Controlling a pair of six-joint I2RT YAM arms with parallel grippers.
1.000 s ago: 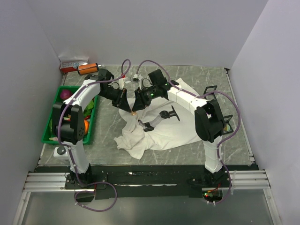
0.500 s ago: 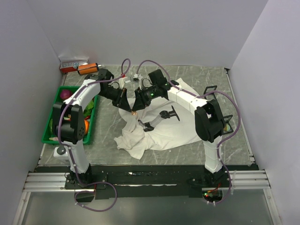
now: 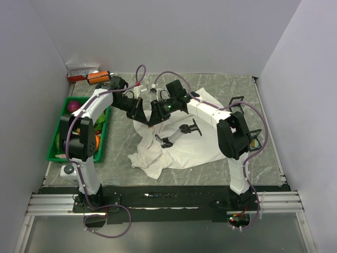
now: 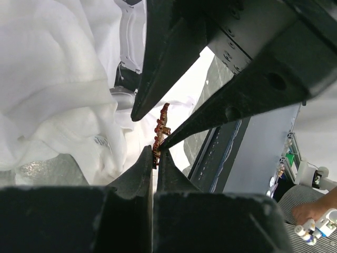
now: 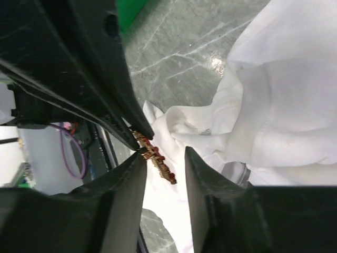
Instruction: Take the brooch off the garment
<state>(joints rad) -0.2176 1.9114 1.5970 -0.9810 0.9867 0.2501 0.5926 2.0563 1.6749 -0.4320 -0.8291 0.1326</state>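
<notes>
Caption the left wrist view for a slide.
Shut left fingers pinch the brooch by its lower end; open right fingers straddle it, beside the white garment.

brooch [image 4: 160, 129]: gold, set with dark red
garment [image 3: 184, 150]: plain white
surface [image 3: 116, 153]: grey, veined like marble
crate [image 3: 52, 153]: bright green

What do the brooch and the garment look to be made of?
Brooch: probably metal, gold-toned with dark red beads or stones; it keeps a stiff, narrow strip shape. Garment: thin white cloth, matte and perhaps slightly sheer; it folds and crumples softly.
</notes>
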